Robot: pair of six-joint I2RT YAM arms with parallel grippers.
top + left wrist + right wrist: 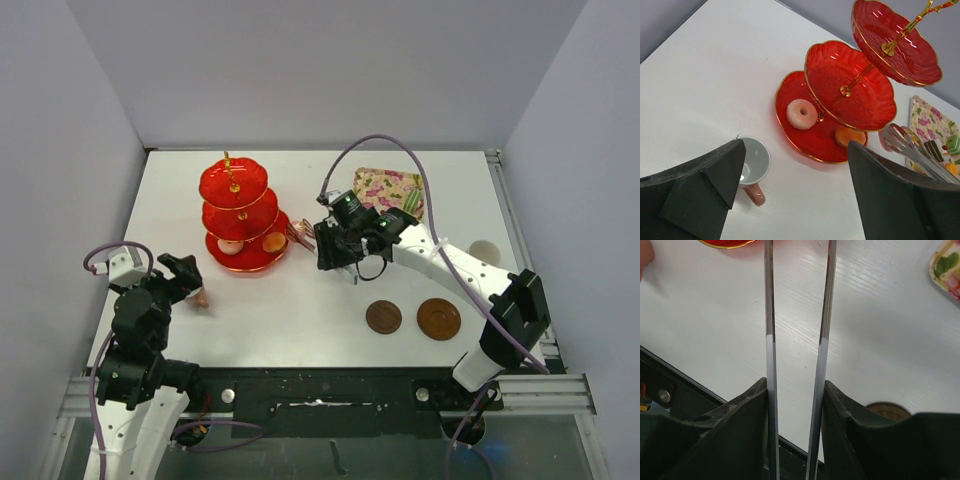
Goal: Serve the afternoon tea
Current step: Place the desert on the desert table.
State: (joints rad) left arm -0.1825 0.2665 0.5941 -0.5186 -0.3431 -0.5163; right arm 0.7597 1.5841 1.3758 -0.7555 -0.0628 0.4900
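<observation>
The right hand point(796, 407) is pinching tongs point(769, 315) toward the red stand point(238, 215), likely for loading its tiers, while the left hand point(795, 150) is hovering wide open over the pink cup point(754, 162).

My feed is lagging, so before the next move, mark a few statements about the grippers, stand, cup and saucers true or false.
1. The right gripper is shut on a pair of metal tongs. True.
2. The left gripper grips the pink ceramic cup. False: its jaws stand open above the cup, which sits on the white table.
3. The red translucent three-tier stand has two sweets on its bottom tier. True: a pale ring doughnut and an orange sweet.
4. A cup stands on each of the two round brown saucers. False: both are bare.
</observation>
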